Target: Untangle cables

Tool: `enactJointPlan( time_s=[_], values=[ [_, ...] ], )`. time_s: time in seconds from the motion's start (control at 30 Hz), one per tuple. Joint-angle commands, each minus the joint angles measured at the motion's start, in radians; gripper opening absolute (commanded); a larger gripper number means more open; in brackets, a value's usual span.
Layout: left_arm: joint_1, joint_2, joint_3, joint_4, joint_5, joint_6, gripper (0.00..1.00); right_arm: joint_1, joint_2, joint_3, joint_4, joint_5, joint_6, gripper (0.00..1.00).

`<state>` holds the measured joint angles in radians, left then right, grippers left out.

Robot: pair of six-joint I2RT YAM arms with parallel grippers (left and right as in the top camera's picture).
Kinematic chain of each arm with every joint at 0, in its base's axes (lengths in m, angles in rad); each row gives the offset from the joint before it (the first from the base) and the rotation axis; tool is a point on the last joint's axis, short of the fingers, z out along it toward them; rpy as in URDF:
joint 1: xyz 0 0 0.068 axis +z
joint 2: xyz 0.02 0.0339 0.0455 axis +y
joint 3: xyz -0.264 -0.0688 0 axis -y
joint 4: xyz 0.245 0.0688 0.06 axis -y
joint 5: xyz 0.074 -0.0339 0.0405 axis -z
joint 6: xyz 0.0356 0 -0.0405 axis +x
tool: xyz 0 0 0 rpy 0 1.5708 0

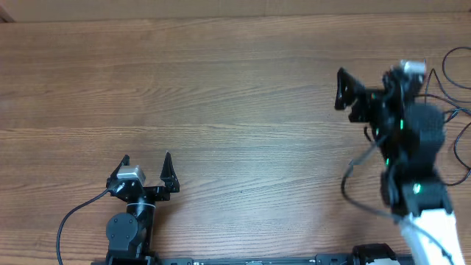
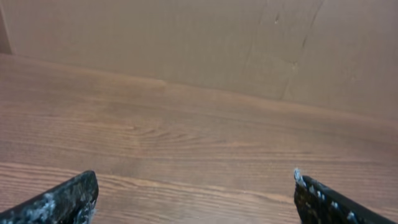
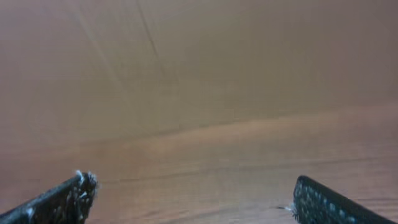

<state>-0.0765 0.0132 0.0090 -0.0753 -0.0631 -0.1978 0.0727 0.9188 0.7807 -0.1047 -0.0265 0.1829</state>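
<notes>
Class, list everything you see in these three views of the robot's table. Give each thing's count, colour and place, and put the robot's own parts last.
table: one, brown wood grain, under everything.
wall: one, tan, behind the table's far edge.
cables: count unclear, thin black, at the table's right edge, partly hidden.
left gripper: one, black, near edge on the left, open, empty.
right gripper: one, black, right side, open, empty.

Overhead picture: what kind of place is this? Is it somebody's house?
Probably a robot lab or workshop: a black left arm and right arm sit at a wooden table, with a plain brown wall behind.
</notes>
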Motion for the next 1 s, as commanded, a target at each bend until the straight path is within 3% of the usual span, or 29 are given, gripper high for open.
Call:
enactJointPlan(
  time_s=[0.0, 0.23, 0.4, 0.67, 0.97],
  values=[
    [0.006, -0.010, -0.003, 0.001, 0.008, 0.026, 1.00, 0.004, -0.186, -0.221, 0.155, 0.005, -0.001, 1.00],
    [0.006, -0.010, -0.003, 0.001, 0.008, 0.026, 1.00, 0.004, -0.540, -0.631, 0.411, 0.016, 0.024, 1.00],
    [0.006, -0.010, -0.003, 0.001, 0.008, 0.026, 1.00, 0.004, -0.665, -0.753, 0.438, 0.005, 0.031, 1.00],
    [0.006, -0.009, -0.003, 0.001, 0.008, 0.026, 1.00, 0.004, -0.835, -0.772, 0.024, -0.027, 0.029, 1.00],
    [0.006, -0.009, -0.003, 0.001, 0.008, 0.026, 1.00, 0.004, -0.917, -0.772, 0.021, 0.006, 0.022, 1.00]
  ],
)
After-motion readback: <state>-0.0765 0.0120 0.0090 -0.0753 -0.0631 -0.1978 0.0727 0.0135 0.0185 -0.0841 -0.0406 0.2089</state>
